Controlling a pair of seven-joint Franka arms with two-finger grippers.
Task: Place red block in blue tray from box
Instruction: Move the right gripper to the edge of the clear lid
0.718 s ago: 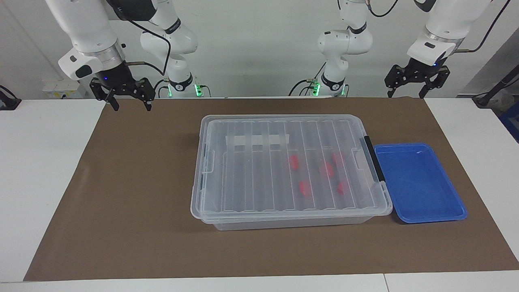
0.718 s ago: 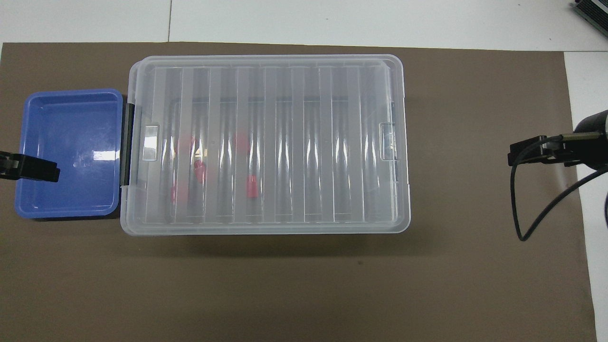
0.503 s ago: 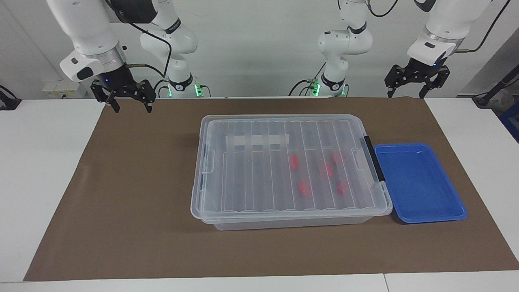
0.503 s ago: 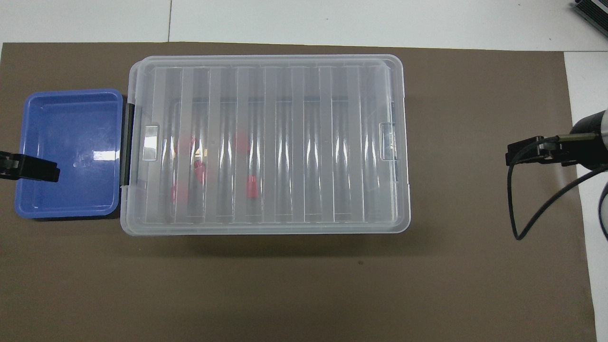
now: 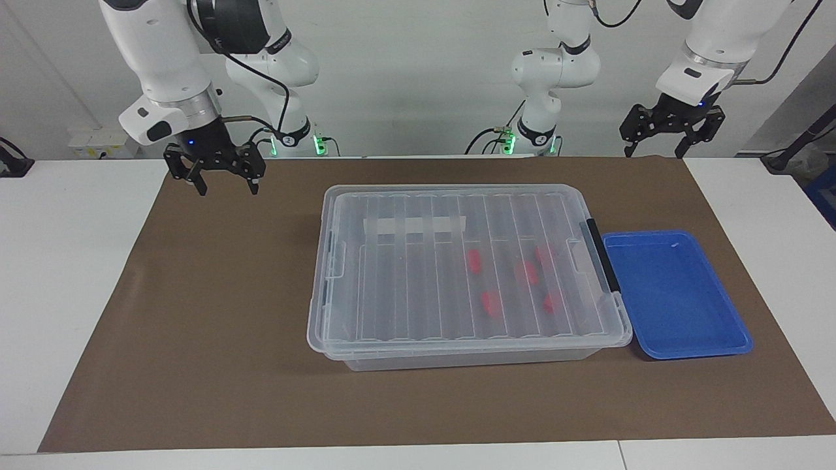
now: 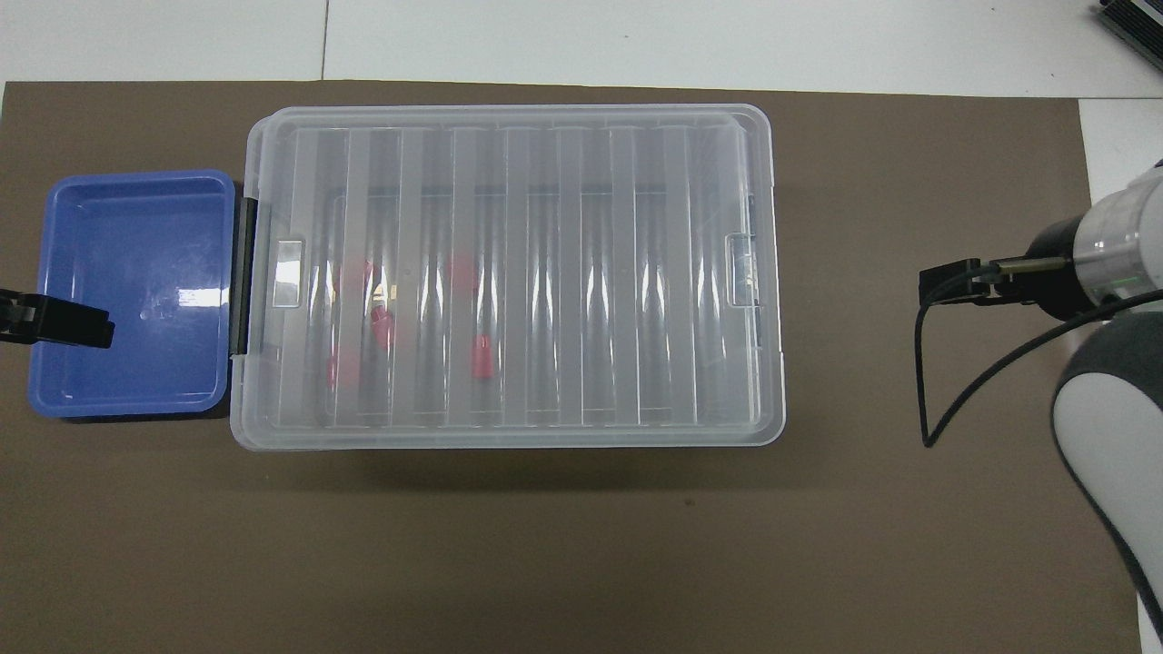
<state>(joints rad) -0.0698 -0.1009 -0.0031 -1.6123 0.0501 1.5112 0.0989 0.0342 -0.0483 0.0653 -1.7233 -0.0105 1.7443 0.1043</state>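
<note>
The small bright red plastic blocks (image 5: 474, 261) lie inside the large clear plastic box (image 5: 457, 346) under its ribbed transparent lid (image 5: 405, 287), which is still on, all of them gathered toward the end with the black handle bar (image 5: 601, 254). Just beside that end, toward the left arm's end of the table, the shallow bright blue plastic tray (image 5: 679, 349) sits on the brown mat (image 5: 209, 313) with nothing in it. The left gripper (image 5: 653, 153) waits, spread wide and holding nothing, high above the blue tray's end of the mat, and the right gripper (image 5: 224, 189), likewise spread and holding nothing, hangs over bare mat toward the right arm's end, well apart from the box.
</note>
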